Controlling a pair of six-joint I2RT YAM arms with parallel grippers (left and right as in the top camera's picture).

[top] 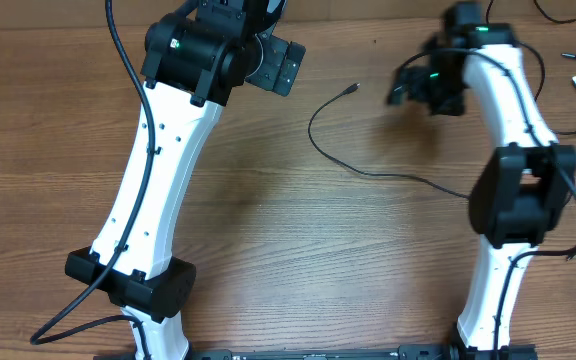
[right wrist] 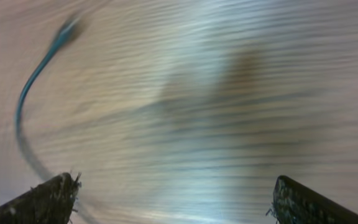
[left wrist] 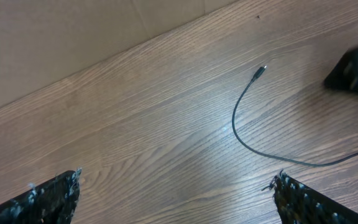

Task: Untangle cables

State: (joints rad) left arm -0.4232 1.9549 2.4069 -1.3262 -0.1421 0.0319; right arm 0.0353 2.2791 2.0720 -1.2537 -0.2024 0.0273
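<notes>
1. In the left gripper (left wrist: pixel 179 176), nothing: spread wide above the bare table (left wrist: pixel 135 124), grasping no cable.
2. In the right gripper (right wrist: pixel 176 180), nothing either: opened wide as well, with only blurred wood between the fingers (right wrist: pixel 45 202). Shows in the overhead view only as a dark smear, near the plug and apart from it.
3. On the middle of the table, one cable (top: pixel 368 172), laid in an open curve from its plug (top: pixel 353 90) round to the left and then across toward the right arm (top: pixel 523 190). Crosses nothing along the visible part. Disappears under that arm, so impossible to tell where the other end lies.
4. At the far right edge, two small plug ends (top: pixel 569 56), lying apart from one another and well apart from the curved cable. Cut off by the border of the view, so impossible to tell whether tangled further out.
5. Judging from this layout: seems well advanced, with no knot or bundle visible anywhere on the wood.
6. Probably left to do: checking the hidden stretch under the right arm, and perhaps pulling the cords at the right edge more apart. Hard to call finished while parts remain out of sight.
</notes>
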